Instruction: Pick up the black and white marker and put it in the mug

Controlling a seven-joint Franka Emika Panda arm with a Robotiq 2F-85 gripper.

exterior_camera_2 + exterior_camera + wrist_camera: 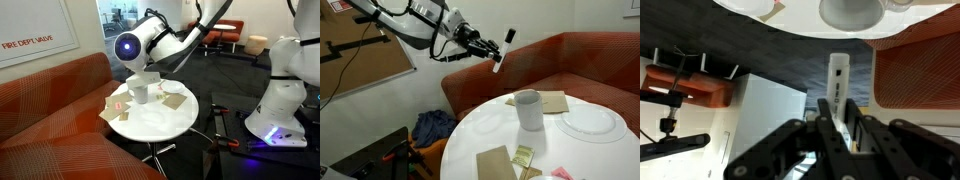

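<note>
My gripper (498,48) is shut on the black and white marker (503,52) and holds it in the air, up and to the left of the table. The marker's black cap points up and its white barrel hangs below the fingers. In the wrist view the white barrel (838,82) sticks out from between the fingers (836,118). The white mug (529,109) stands upright on the round white table (480,122), well below and to the right of the gripper. It also shows in an exterior view (140,91) and at the wrist view's top edge (851,12).
A white plate (590,122) lies right of the mug. Brown napkins (495,164) and small packets (525,157) lie on the table. A red sofa (585,62) curves behind it. A blue bag (432,127) lies on a seat. My own white base (283,90) stands nearby.
</note>
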